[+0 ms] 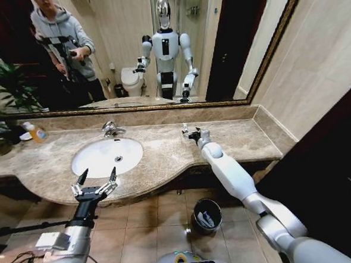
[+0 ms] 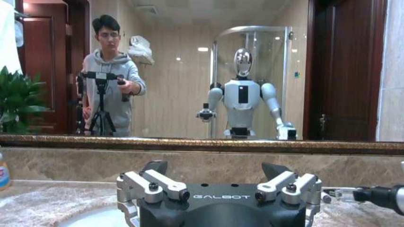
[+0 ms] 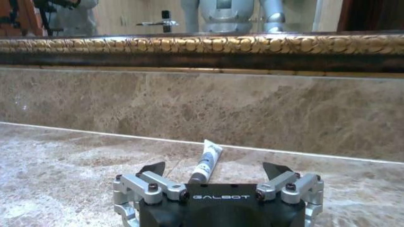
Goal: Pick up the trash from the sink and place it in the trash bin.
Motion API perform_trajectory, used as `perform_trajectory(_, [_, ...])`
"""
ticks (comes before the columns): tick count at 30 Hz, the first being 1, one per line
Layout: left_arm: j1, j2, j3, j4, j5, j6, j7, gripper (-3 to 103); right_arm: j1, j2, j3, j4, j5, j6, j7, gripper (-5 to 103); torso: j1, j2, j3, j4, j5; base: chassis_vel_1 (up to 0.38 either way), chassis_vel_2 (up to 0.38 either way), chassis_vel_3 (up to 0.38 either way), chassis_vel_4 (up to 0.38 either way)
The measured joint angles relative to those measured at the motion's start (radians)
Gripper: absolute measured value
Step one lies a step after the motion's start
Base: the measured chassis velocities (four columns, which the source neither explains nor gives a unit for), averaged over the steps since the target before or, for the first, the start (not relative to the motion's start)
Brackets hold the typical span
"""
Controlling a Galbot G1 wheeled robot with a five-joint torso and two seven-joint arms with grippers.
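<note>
Warm indoor light is thrown evenly over the marble counter [image 1: 165,153]. A ceiling lamp is seen reflected in the mirror [image 2: 189,71]. Straight lines are bent at the head view's edges. Dimness is noted on the floor [image 1: 145,214].

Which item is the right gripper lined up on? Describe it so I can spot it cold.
Start at the beige marble counter and go right of the sink, toward the back wall under the mirror. There the right gripper sits open, and between its fingers lies a small toiletry tube on the marble. It is white with a dark cap, flat, nothing beside it.
</note>
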Motion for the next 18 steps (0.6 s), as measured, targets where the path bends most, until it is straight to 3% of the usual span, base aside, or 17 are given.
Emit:
perform_trajectory(2, [0.0,0.0,0.0,0.0,0.0,0.0,0.0,100,0.007,0.012,-0.004,-0.014,-0.003,0.003,-0.005,103,0.0,0.0,0.0,0.0003,0.0001,0.0,0.0,0.0,0.0])
perform_trajectory(14, [0.0,0.0,0.0,0.0,0.0,0.0,0.0,100,0.066,0.104,-0.017,-0.134,-0.043,0.044,-0.013,96,0.0,0.0,0.0,0.0003,-0.0001,0.0,0.0,0.0,0.0])
perform_trajectory(18, [0.0,0.0,0.0,0.0,0.0,0.0,0.0,100,0.073,0.112,-0.013,-0.159,-0.056,0.048,-0.011,80,0.0,0.0,0.0,0.0003,0.0,0.0,0.0,0.0,0.0])
